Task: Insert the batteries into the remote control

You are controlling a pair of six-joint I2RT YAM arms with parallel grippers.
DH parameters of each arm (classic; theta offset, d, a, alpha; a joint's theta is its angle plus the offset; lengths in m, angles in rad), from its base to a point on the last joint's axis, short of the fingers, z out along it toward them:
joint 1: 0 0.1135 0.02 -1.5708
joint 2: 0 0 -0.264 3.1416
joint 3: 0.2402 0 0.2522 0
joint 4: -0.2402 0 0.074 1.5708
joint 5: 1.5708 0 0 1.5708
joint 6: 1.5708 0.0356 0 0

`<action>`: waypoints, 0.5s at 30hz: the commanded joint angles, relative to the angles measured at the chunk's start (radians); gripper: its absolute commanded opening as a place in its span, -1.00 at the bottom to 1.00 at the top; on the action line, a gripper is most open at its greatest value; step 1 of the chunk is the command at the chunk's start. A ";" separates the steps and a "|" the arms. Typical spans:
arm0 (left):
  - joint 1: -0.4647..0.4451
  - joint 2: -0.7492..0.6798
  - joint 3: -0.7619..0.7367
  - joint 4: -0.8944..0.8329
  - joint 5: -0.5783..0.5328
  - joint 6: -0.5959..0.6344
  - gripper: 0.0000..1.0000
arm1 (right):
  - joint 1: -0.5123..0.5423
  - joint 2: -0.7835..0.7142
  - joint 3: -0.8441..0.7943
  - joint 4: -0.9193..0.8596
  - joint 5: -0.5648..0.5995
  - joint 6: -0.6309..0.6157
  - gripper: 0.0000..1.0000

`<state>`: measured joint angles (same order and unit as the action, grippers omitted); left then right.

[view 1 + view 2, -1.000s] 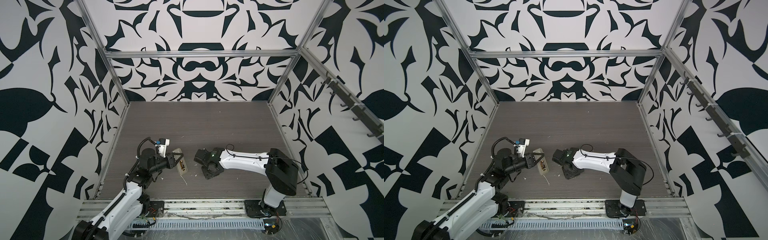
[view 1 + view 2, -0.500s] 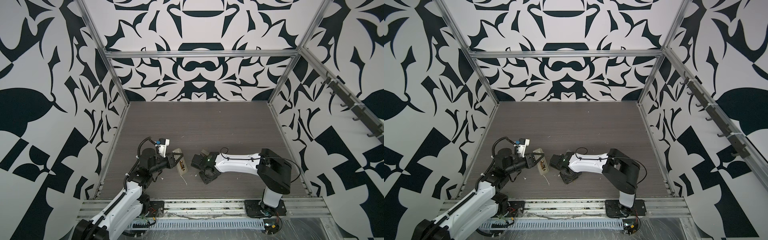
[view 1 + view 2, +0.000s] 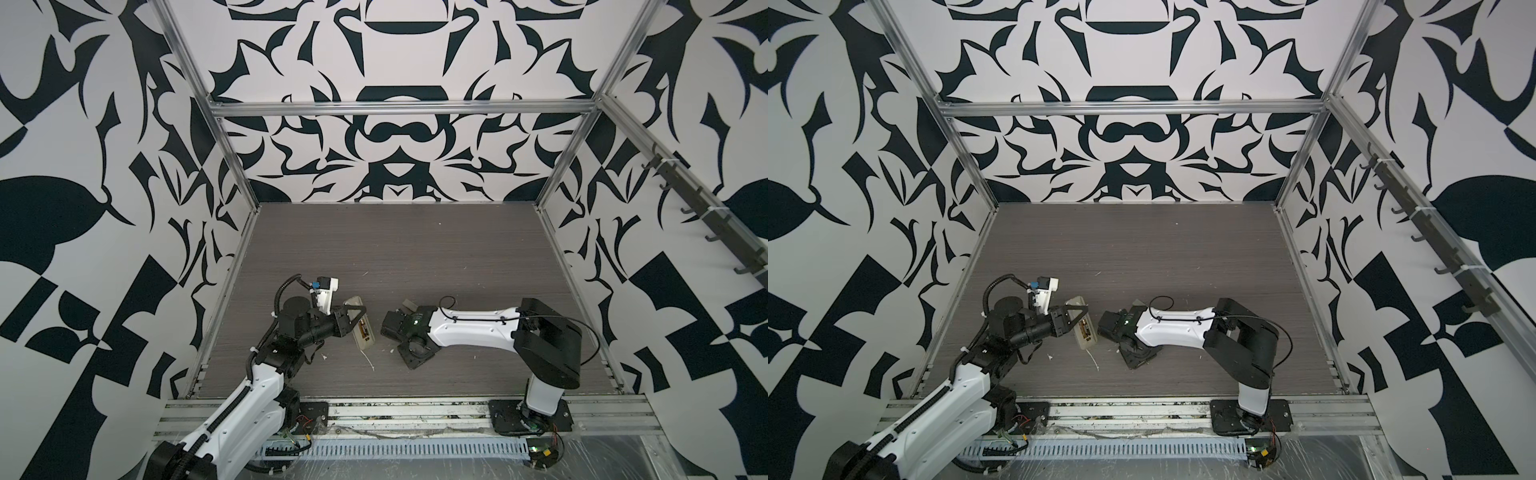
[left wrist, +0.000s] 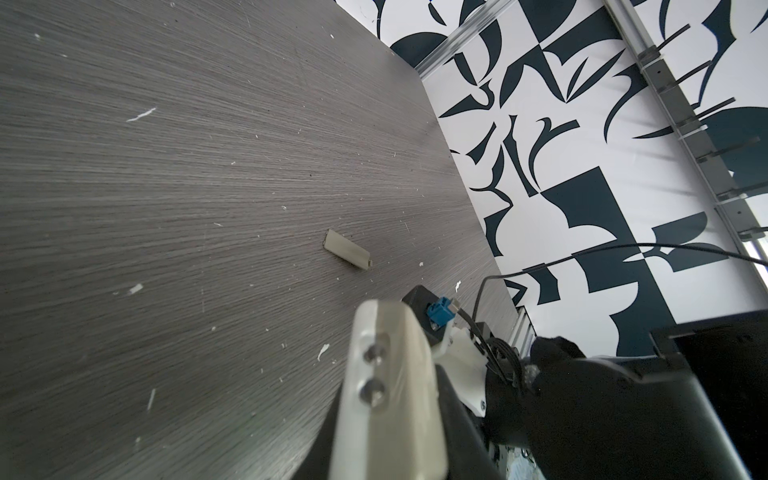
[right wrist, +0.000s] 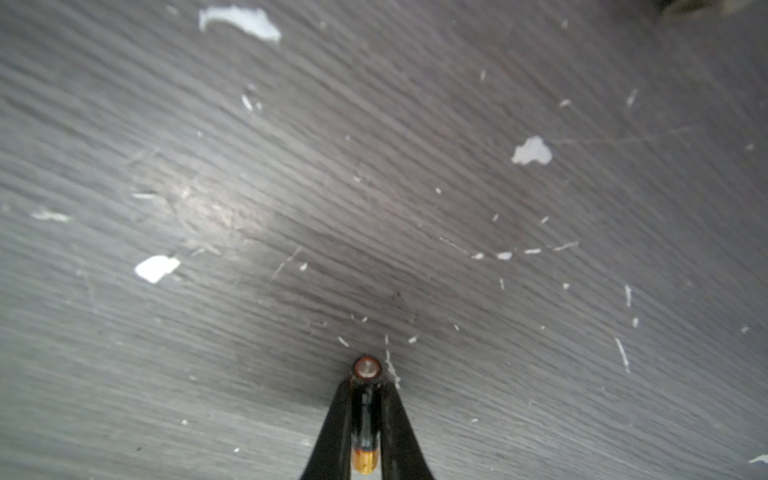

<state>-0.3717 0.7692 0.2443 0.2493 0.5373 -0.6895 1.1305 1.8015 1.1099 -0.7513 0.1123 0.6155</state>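
The remote control (image 3: 360, 323) (image 3: 1084, 323) is tilted above the table with its beige back up. My left gripper (image 3: 355, 319) (image 4: 390, 436) is shut on it, and the remote's body (image 4: 386, 386) fills the space between the jaws in the left wrist view. A dark and copper strip shows in its open back. One battery (image 5: 365, 415), dark with a gold end, lies lengthwise between the fingers of my right gripper (image 5: 365, 384), which is shut on it. Its front end touches the table. The right arm (image 3: 469, 328) reaches left, just right of the remote.
A beige battery cover (image 4: 347, 250) (image 3: 409, 306) lies on the grey wood table (image 3: 415, 257) behind the right wrist. White scraps of debris (image 5: 532, 150) and a thin white strip (image 3: 368, 360) are scattered near the remote. Patterned walls and metal rails enclose the table.
My right arm has moved left, closer to the remote. The left arm and the remote have stayed still.
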 commanded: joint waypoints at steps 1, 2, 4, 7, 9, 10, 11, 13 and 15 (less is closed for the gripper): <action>-0.002 -0.001 0.006 0.018 -0.003 0.004 -1.00 | 0.007 -0.007 0.028 -0.053 0.041 0.019 -0.56; -0.003 -0.002 0.006 0.017 -0.004 0.004 -1.00 | 0.007 -0.012 0.031 -0.054 0.043 0.023 -0.54; -0.003 -0.004 0.009 0.018 -0.005 0.004 -1.00 | 0.008 -0.025 0.033 -0.055 0.046 0.034 -0.46; -0.001 -0.004 0.008 0.016 -0.005 0.003 -1.00 | 0.010 -0.047 0.032 -0.055 0.049 0.052 -0.34; -0.003 -0.006 0.006 0.016 -0.003 0.002 -1.00 | 0.010 -0.059 0.029 -0.059 0.058 0.065 -0.28; -0.002 -0.008 0.009 0.014 -0.003 0.002 -1.00 | 0.011 -0.067 0.028 -0.061 0.063 0.071 -0.23; -0.002 -0.009 0.008 0.012 -0.004 0.001 -1.00 | 0.010 -0.073 0.028 -0.063 0.065 0.075 -0.17; -0.003 -0.011 0.010 0.009 -0.005 0.002 -1.00 | 0.012 -0.088 0.030 -0.062 0.068 0.082 -0.05; -0.003 -0.011 0.011 0.007 -0.005 0.002 -1.00 | 0.013 -0.104 0.031 -0.058 0.070 0.089 0.07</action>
<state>-0.3717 0.7689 0.2443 0.2489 0.5369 -0.6895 1.1351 1.7451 1.1137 -0.7837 0.1520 0.6830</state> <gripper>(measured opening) 0.250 0.522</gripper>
